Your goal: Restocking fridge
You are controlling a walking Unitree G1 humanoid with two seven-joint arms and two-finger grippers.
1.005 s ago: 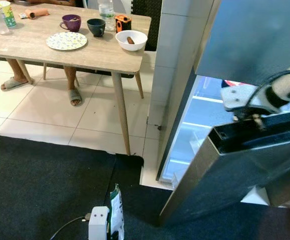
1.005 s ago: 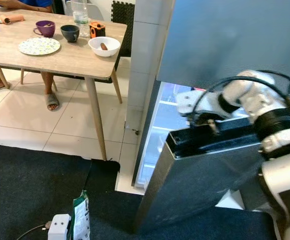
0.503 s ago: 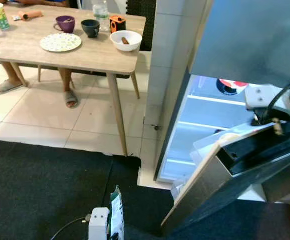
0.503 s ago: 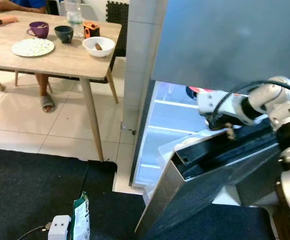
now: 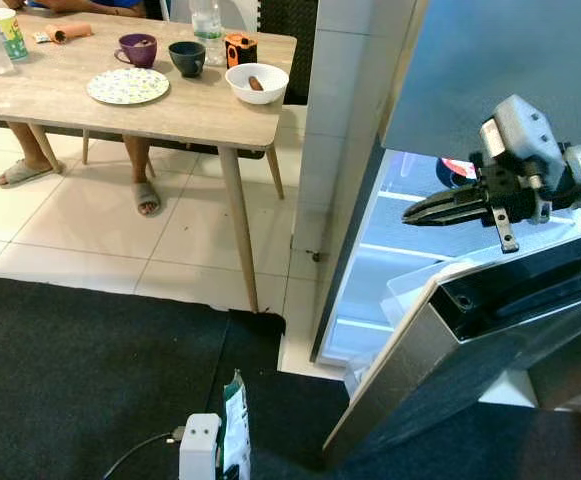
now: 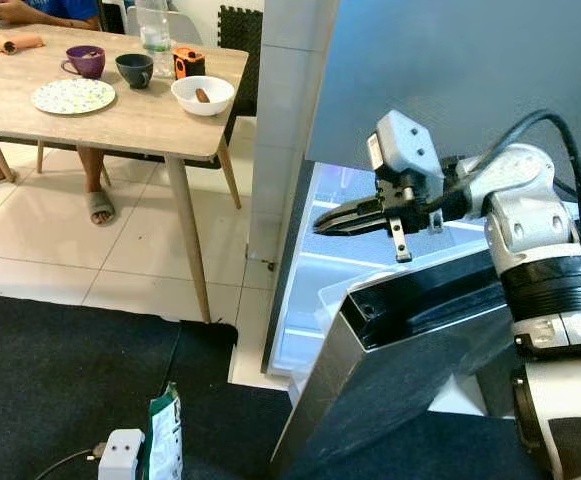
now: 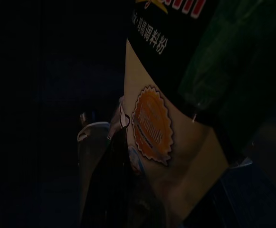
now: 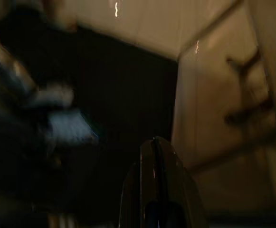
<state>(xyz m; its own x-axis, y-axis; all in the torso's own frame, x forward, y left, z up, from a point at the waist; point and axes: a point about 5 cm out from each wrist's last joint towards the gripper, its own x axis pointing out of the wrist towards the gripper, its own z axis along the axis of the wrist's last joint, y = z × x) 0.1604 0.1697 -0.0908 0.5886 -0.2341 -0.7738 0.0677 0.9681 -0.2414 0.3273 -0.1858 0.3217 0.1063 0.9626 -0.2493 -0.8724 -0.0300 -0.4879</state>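
My right fingers [image 6: 322, 222] are pressed together with nothing in them, hanging in the air in front of the lit fridge opening [image 6: 320, 262], just above the top edge of the half-open dark grey fridge door [image 6: 410, 360]. The white shelves inside glow blue-white, and there's a red and dark round thing [image 5: 457, 170] on the upper shelf at about 2 o'clock from the fingertips.

My left fingers [image 7: 107, 175] sit way down at 7 o'clock over the black floor mat [image 5: 80, 370], clamped on a green and cream snack bag [image 5: 233, 435]; the left wrist view is super dark but the bag's orange seal shows.

Off at 10 o'clock is the light wooden table [image 5: 210, 105] with a white bowl [image 5: 256, 83], a patterned plate [image 5: 128, 86] and two mugs [image 5: 186, 57]. Someone's sandalled feet [image 5: 147, 195] show under it.
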